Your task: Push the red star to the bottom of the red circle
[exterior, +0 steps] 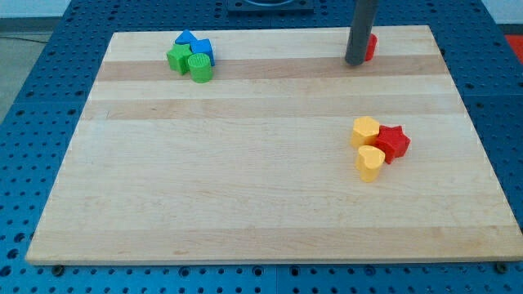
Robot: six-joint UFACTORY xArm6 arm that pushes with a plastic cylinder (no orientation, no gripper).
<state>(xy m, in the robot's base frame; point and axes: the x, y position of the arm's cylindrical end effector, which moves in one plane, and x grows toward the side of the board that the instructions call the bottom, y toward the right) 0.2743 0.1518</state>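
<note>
A pale wooden board (245, 180) with lengthwise grain bands lies on a blue perforated base (49, 49). The arm ends in a smooth, dark grey cylindrical rod; it carries no claw, so there is nothing to be spread, pressed together or pinching. My tip (355, 62) rests near the board's top edge, right of centre, directly in front of the red circle (371, 46), most of which the rod hides; only a red sliver shows at the rod's right side.

The red star (393, 143) lies in the right half of the board, well below the red circle and slightly to the view's right of it, well apart from my tip. It is a matte, thick block with short blunt points and no clear long axis; one point faces the view's right. Its left side touches two yellow blocks: a rounded yellow one (365, 130) above and a yellow heart-like one (370, 162) below.

At the top left, a blue block (194, 44), a green block (178, 58) and a green cylinder (200, 68) sit clustered together.
</note>
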